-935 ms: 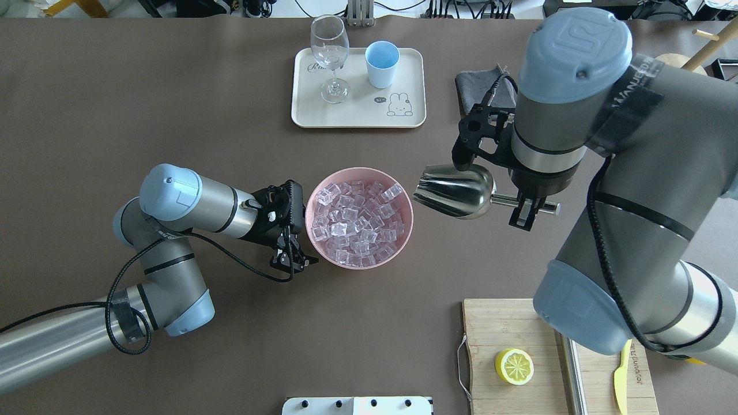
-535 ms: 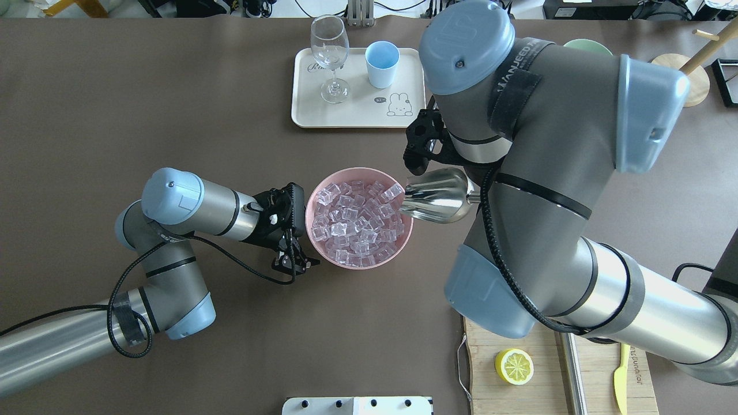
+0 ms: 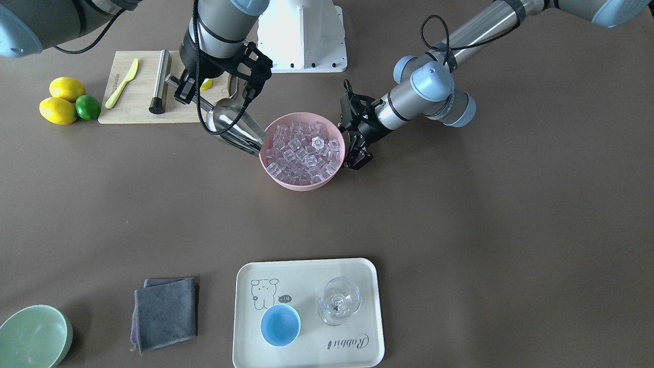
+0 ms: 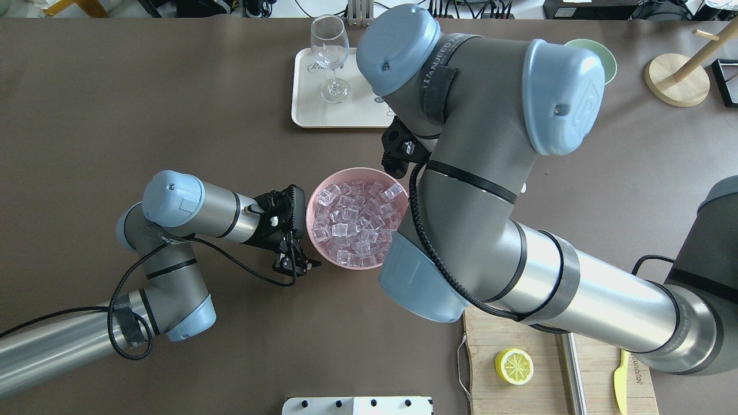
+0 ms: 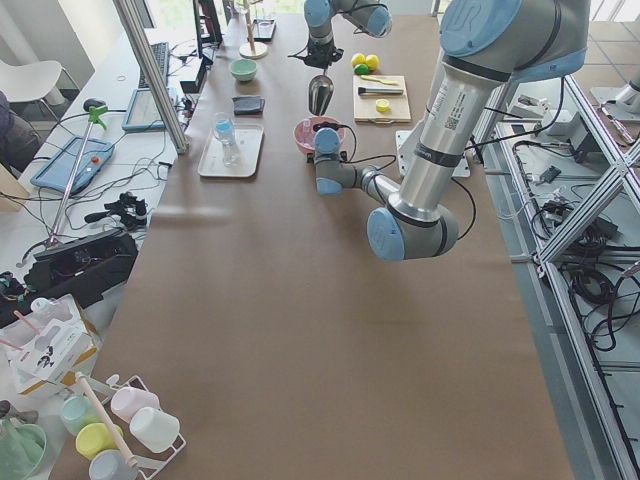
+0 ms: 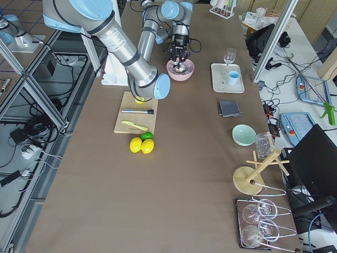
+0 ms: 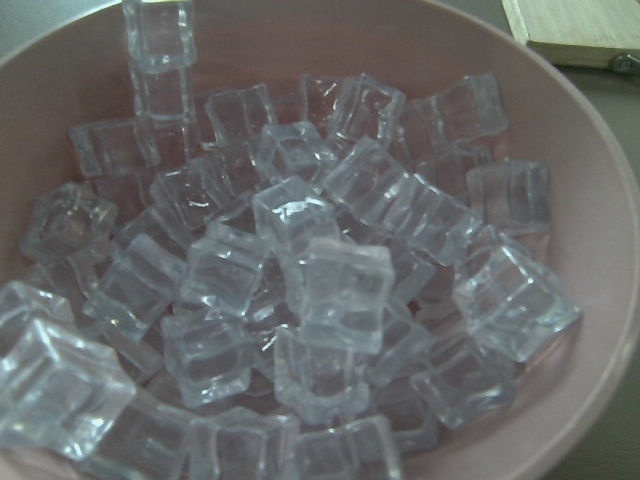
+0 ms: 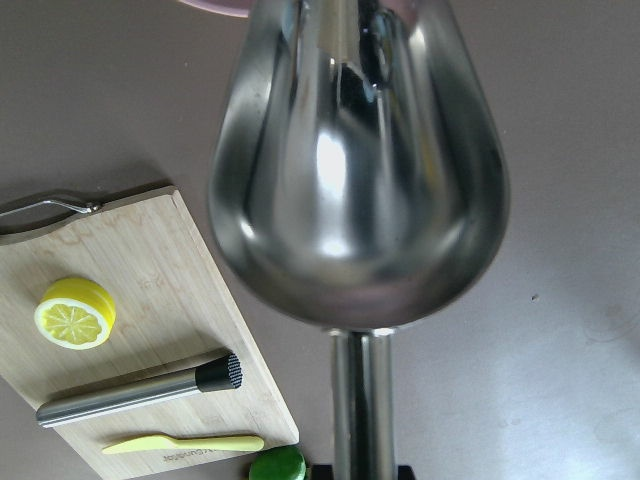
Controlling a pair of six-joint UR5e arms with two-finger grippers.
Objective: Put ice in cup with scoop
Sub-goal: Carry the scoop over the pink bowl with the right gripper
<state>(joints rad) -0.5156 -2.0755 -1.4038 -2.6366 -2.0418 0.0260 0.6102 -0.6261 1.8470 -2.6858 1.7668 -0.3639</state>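
The ice (image 3: 305,151) fills a pink bowl (image 3: 296,185) mid-table; it also shows in the left wrist view (image 7: 330,290). My right gripper (image 3: 186,93) is shut on the thin handle of the steel scoop (image 3: 230,125), which tilts down with its mouth at the bowl's rim. No ice shows in the scoop (image 8: 360,170). In the overhead view my right arm hides the scoop. My left gripper (image 4: 295,266) sits against the bowl's opposite side, jaws apart and empty. The light-blue cup (image 3: 280,324) stands empty on the white tray (image 3: 306,352).
A clear stemmed glass (image 3: 340,306) stands next to the cup. A cutting board (image 3: 138,110) holds a steel cylinder (image 3: 160,82) and a yellow knife (image 3: 121,84); lemons (image 3: 59,99) and a lime (image 3: 88,107) lie beside it. There is also a grey cloth (image 3: 166,313) and a green bowl (image 3: 33,337).
My right arm has swung left, carrying the scoop from beside the bowl to its rim, and now covers the scoop and cup in the overhead view. The left arm has barely moved.
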